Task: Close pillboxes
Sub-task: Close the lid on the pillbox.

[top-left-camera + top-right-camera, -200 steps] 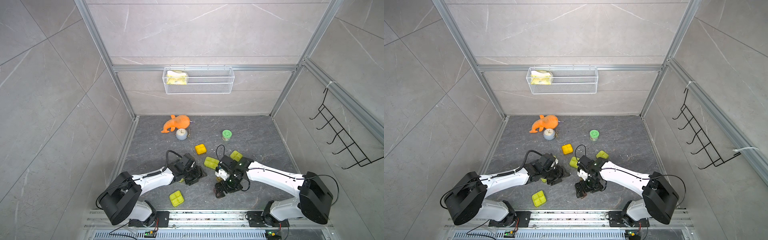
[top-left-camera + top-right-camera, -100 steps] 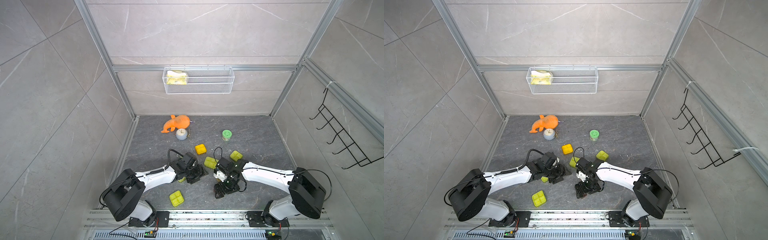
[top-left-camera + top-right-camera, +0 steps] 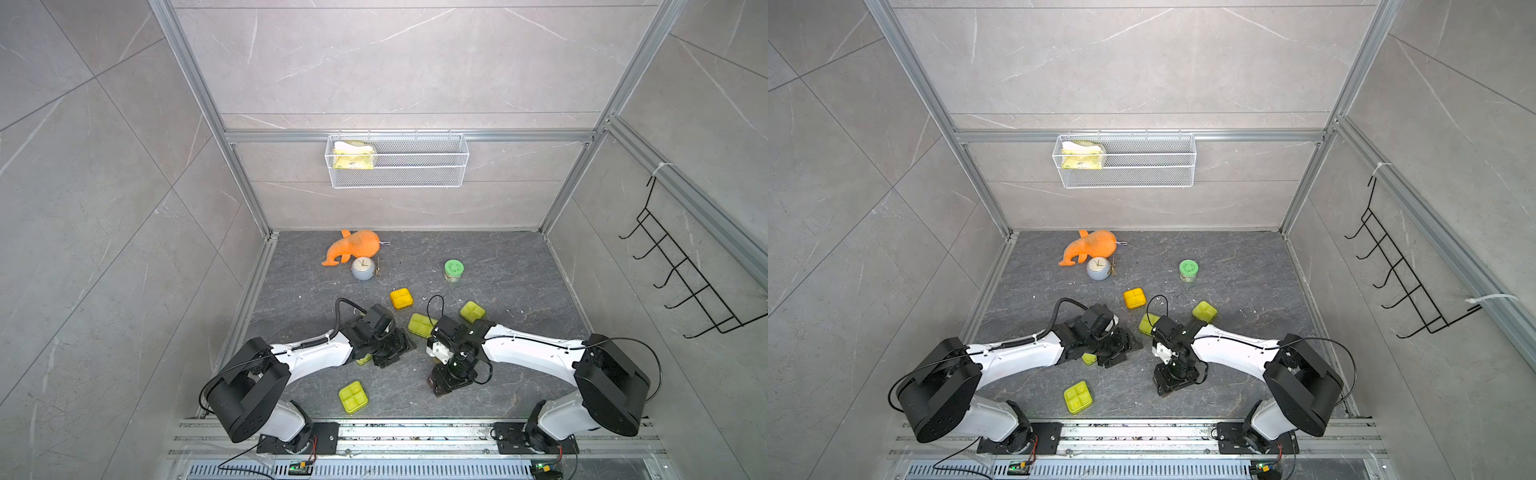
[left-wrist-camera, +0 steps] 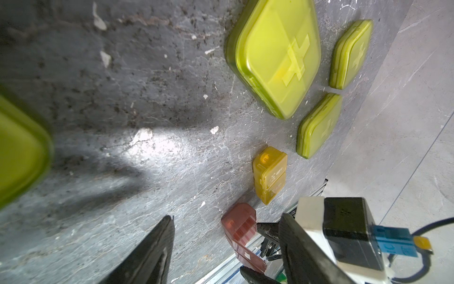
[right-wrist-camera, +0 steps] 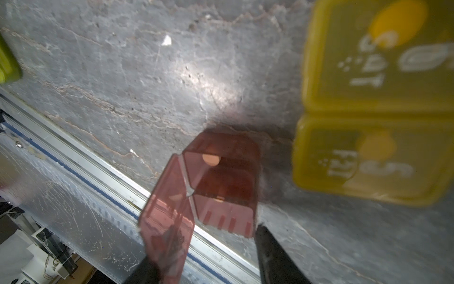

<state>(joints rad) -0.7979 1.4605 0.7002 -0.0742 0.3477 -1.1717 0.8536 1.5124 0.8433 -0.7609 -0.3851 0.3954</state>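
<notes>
Red-tinted plastic is where the action is. The red pillbox (image 5: 221,182) sits on the dark floor (image 5: 147,73), just beside the amber box (image 5: 368,147), with the metal rail (image 5: 73,191) showing beyond it and its lid (image 5: 167,221) swung wide open. Over it, the right gripper (image 5: 206,246) straddles the box, 1 finger behind the lid and the other at the box's corner. Whether it's pinching yet, I can't tell. Meanwhile the left gripper (image 4: 226,217) is spread, with nothing grasped.

The danger now, I'd say, is that this box looks light. A squeeze that catches the lid off-centre could skid it into the amber box or twist the hinge, instead of folding the lid down.

In both top views the right gripper's body covers most of the red pillbox, so only the wrist cameras show it clearly. The left wrist view adds 4 yellow-green pillboxes (image 4: 275,56), lids down.
</notes>
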